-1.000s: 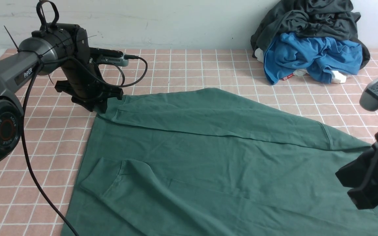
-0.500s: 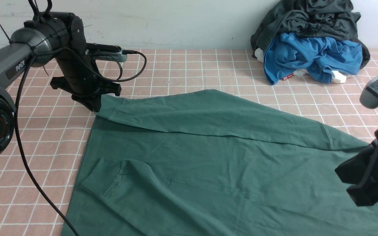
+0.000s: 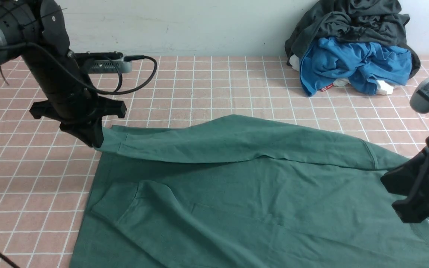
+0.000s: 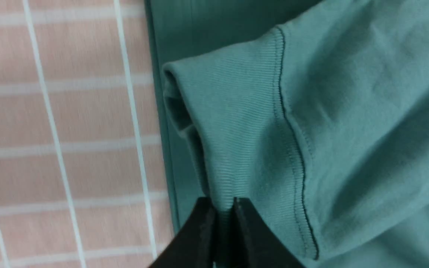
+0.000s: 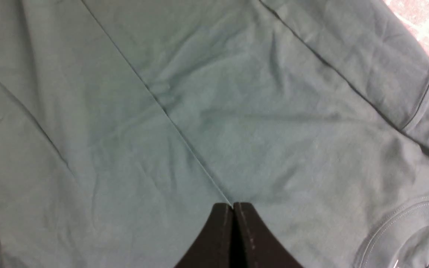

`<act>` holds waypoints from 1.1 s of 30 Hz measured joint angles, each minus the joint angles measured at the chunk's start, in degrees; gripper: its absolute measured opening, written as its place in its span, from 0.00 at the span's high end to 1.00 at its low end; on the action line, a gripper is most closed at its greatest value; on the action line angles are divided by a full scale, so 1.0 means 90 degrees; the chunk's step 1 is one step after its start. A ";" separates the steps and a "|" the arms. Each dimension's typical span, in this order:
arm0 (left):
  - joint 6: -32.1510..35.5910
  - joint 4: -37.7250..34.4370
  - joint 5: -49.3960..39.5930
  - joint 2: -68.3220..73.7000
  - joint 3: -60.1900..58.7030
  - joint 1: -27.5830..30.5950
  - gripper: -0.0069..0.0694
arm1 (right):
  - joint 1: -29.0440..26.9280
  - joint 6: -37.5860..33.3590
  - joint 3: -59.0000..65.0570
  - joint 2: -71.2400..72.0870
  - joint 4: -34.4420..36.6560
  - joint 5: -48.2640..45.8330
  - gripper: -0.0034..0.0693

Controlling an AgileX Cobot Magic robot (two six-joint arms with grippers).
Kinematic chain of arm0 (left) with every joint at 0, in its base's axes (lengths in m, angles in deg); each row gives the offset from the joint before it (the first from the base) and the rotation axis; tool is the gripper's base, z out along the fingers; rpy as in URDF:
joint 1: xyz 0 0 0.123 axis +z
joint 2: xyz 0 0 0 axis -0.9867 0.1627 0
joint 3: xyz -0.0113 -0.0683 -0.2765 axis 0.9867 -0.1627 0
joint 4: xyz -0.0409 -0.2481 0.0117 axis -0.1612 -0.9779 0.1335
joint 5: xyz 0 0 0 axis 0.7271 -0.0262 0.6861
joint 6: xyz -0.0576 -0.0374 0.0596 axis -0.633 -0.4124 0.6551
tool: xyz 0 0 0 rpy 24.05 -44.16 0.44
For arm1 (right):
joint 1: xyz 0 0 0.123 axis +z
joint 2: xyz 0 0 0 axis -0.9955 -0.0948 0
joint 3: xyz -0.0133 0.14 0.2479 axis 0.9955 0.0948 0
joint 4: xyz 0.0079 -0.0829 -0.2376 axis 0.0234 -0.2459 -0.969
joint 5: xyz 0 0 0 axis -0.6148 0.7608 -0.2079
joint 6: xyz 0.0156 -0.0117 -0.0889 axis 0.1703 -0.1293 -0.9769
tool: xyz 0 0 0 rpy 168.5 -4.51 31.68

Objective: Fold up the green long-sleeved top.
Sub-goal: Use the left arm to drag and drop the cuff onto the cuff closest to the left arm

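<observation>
While right hand (image 5: 233, 207) hangs closed, left hand (image 3: 94, 141), angled down, pinches green top's cuff (image 3: 112, 140).

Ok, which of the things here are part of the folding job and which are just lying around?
In the job: green long-sleeved top; left gripper, jaws shut on its sleeve cuff; right gripper, jaws shut, over the top.
Lying about: blue garment; dark grey garment, heaped together at the far right.

The pink-checked table (image 3: 207, 82) carries the green long-sleeved top (image 3: 237, 193) and a far-right clothes pile (image 3: 352, 56).
</observation>
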 joint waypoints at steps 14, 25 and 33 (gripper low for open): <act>-0.0079 -0.0046 0.1493 -0.2237 -0.3872 -0.0524 0.87 | 0.0834 0.0000 0.0000 0.0000 -0.0003 -0.0027 0.97; -0.0079 -0.0068 0.2272 -0.2341 -0.5029 -0.0940 0.87 | 0.1092 0.0000 0.0000 0.0000 0.0220 -0.0804 0.97; -0.0079 0.0226 0.2419 -0.2341 -0.5260 -0.0940 0.54 | 0.1404 0.0000 0.0000 0.0000 0.0335 -0.1568 0.95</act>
